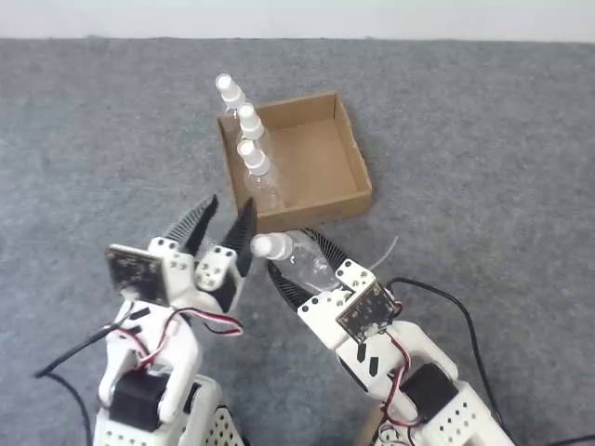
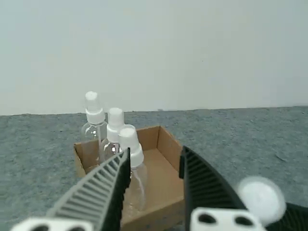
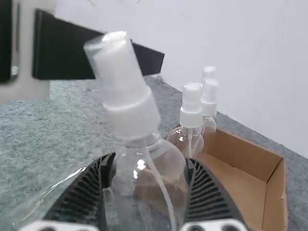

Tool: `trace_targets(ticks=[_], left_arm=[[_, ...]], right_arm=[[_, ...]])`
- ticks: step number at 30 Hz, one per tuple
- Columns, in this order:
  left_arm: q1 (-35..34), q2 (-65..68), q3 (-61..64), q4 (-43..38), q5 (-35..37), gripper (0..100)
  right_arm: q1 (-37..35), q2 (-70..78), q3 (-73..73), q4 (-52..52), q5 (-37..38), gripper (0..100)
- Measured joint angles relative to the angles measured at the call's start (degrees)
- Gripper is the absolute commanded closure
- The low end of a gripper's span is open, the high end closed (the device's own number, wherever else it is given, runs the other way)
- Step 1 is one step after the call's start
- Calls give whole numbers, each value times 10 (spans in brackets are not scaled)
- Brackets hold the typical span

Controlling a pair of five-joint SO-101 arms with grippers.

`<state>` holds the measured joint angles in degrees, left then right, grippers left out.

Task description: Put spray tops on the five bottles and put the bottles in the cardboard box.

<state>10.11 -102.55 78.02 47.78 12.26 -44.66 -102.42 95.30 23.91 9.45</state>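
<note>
- My right gripper [image 1: 299, 262] clamps a spray-topped bottle [image 3: 139, 159] just on the near side of the cardboard box [image 1: 358, 172].
- My left gripper [image 1: 228, 216] hangs open and empty to its left.
- I see three topped bottles [image 1: 260, 177] standing along the box's left wall.

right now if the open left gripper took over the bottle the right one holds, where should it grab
Probably the white spray top: it sticks out past the right gripper, which clamps the bottle body. Approach from the side of the left gripper, closing across the cap.
</note>
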Motion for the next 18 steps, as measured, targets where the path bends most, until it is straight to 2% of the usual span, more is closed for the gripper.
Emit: trace_targets(ticks=[18], left_arm=[[110, -1, 28, -1, -49, 849]], right_arm=[[3, 1, 0, 0, 0, 991]])
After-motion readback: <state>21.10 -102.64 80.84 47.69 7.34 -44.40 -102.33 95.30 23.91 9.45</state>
